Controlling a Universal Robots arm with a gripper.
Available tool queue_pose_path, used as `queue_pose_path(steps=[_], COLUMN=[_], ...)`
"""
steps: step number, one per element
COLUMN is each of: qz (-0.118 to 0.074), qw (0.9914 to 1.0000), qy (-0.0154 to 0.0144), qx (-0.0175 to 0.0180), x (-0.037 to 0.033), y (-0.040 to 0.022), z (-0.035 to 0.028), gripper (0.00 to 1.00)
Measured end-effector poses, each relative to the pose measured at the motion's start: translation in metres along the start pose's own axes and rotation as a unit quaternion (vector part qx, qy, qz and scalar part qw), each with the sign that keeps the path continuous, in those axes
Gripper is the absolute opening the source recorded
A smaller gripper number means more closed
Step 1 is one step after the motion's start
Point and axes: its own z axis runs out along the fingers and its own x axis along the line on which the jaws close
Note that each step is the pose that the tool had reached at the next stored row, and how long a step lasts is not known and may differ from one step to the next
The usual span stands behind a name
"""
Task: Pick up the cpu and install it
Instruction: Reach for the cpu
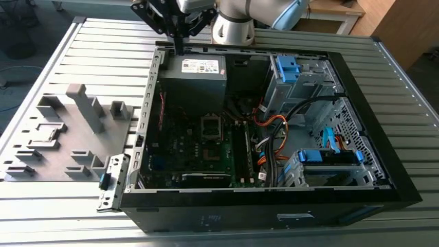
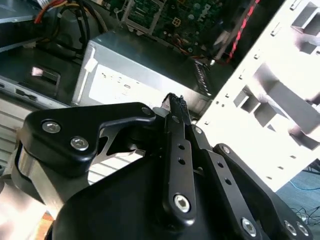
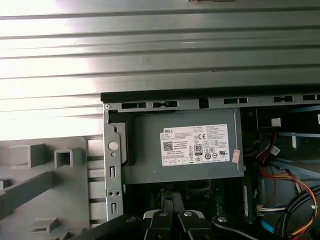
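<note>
cpu [image 1: 47, 135] lies flat in the fixture tray [image 1: 118, 135], near the tray's edge on the exterior view's left. Gripper [image 1: 180, 50] fingers pinched together, holding nothing, over the computer case [image 1: 240, 218] rear edge by the power supply [image 1: 195, 72]. Cpu is well apart from the fingers, toward the exterior view's left.

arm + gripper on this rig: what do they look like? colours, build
The arm is light grey, with rounded tubular joints and a pale blue cap. The gripper is matte black: flat linkage bars pinned with silver socket-head bolts, tapering to slim fingers. Behind it is a brushed silver collar.
</note>
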Motion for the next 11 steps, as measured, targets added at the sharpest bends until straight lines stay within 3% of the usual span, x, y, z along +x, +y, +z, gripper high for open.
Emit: queue_pose_path(steps=[11], qz=[0.000], qw=[0.99997], qy=[-0.0071], qx=[-0.0006], x=[0.0328], y=[-0.0025], z=[-0.0011], gripper=[0.11])
